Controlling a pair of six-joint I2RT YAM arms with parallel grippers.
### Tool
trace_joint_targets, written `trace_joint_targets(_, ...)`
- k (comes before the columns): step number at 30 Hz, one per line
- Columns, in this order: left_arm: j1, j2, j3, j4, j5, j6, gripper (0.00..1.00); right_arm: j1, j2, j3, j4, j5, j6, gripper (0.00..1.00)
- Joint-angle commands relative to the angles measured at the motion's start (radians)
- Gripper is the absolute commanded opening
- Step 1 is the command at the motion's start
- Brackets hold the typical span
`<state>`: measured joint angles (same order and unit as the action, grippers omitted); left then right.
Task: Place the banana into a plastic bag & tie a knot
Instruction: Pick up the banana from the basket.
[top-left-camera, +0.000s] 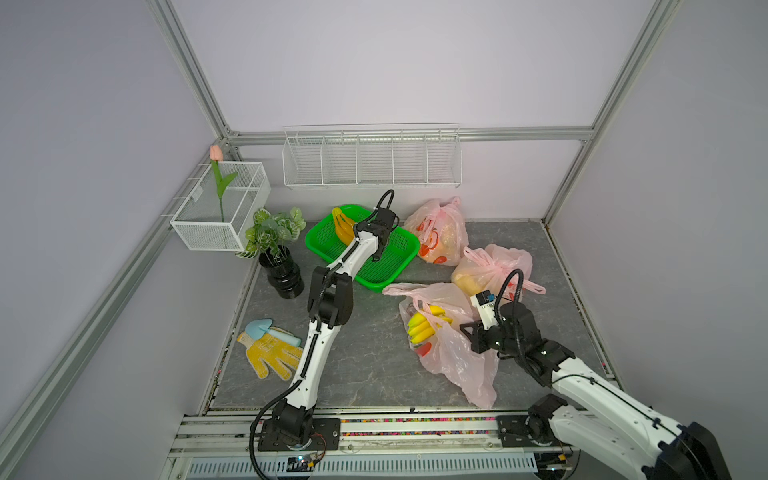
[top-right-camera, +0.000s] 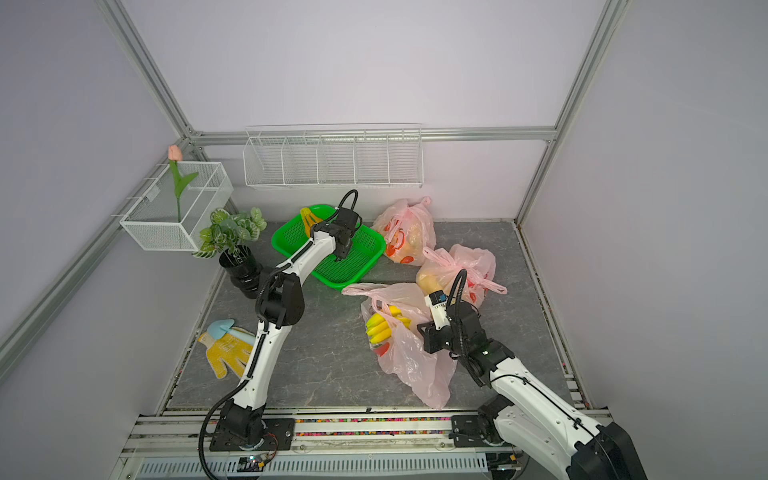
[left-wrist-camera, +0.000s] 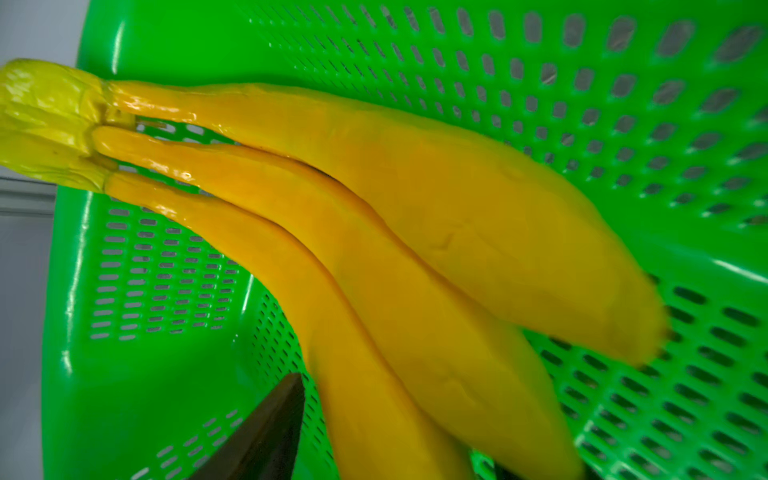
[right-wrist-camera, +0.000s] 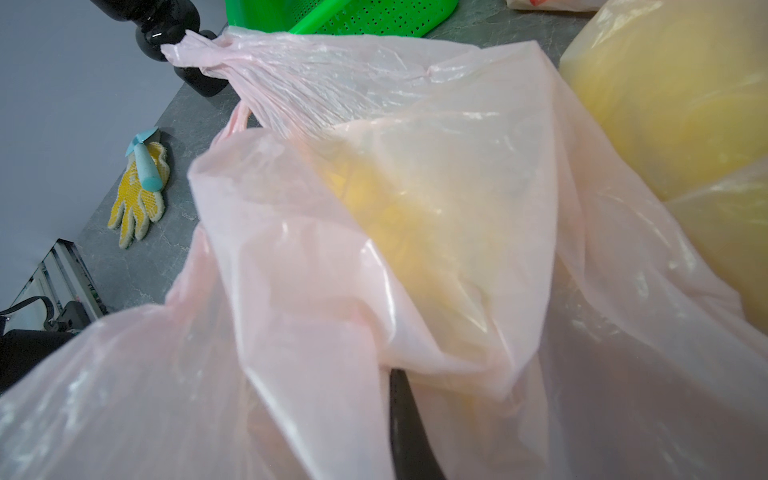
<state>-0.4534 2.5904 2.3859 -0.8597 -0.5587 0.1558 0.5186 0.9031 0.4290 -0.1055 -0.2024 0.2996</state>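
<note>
Both top views look down from high above the front edge of the bench (top-left-camera: 365, 353), facing the back wall (top-left-camera: 374, 62), far enough to hold the whole workspace. They share nearly all of it, shifted slightly sideways. The left wrist camera sits very close over the banana bunch (left-wrist-camera: 415, 249) in the green basket (left-wrist-camera: 623, 124). The right wrist camera looks low and close across the pink bag (right-wrist-camera: 332, 291) toward the glove (right-wrist-camera: 137, 195) and that basket, all shared with the top views.
</note>
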Motion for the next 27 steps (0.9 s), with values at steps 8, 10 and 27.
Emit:
trace_joint_targets(8, 0.001, 0.031, 0.027, 0.068, -0.014, 0.134, 0.62, -0.004, 0.023, -0.003, 0.018, -0.002, 0.003, 0.07)
trace_joint_targets(10, 0.002, 0.033, 0.027, 0.071, -0.012, 0.140, 0.59, -0.004, 0.025, -0.003, 0.020, -0.003, 0.001, 0.07)
trace_joint_targets(27, -0.053, -0.203, -0.267, 0.205, -0.050, 0.111, 0.30, -0.004, 0.027, 0.001, 0.018, -0.003, 0.001, 0.07)
